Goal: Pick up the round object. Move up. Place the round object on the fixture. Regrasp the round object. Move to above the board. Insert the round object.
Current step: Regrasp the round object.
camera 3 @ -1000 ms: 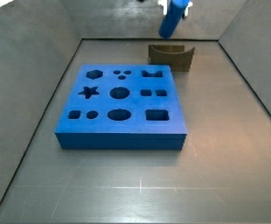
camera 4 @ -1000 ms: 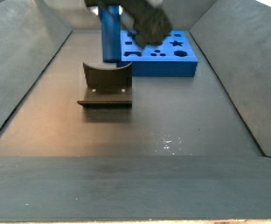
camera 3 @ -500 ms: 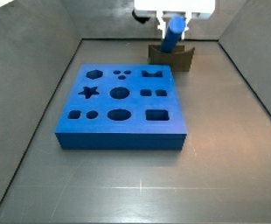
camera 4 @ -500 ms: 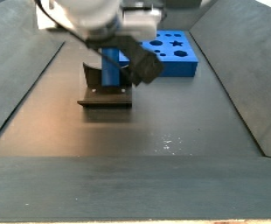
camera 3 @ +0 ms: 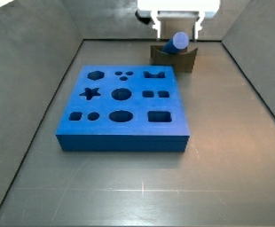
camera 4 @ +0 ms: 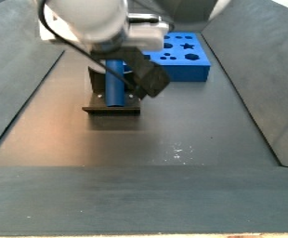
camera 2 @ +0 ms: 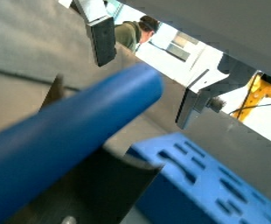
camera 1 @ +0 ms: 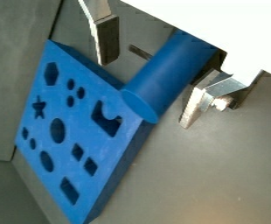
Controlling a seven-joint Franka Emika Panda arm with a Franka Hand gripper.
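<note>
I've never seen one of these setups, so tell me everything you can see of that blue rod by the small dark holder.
The round object is a smooth, matte blue cylinder with a flat round end. It leans tilted on the dark fixture, beyond the board. The gripper straddles it, fingers spread with visible gaps either side, apparently not squeezing it.

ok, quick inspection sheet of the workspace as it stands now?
Surface: dark grey floor with grey side walls, bare apart from the job's things.
Peg: blue cylinder lying tilted at the fixture, between the gripper's fingers; it rests in the notch.
Board: blue block with star, round and square holes, all unfilled, apart from the fixture.
Clutter: nothing seen.
Gripper: gripper low over the fixture, silver fingers standing clear of the peg on both sides, open.
Cables: a black cable runs along the arm to the gripper.
Surroundings: a person and yellow equipment show beyond the enclosure in a wrist view.
</note>
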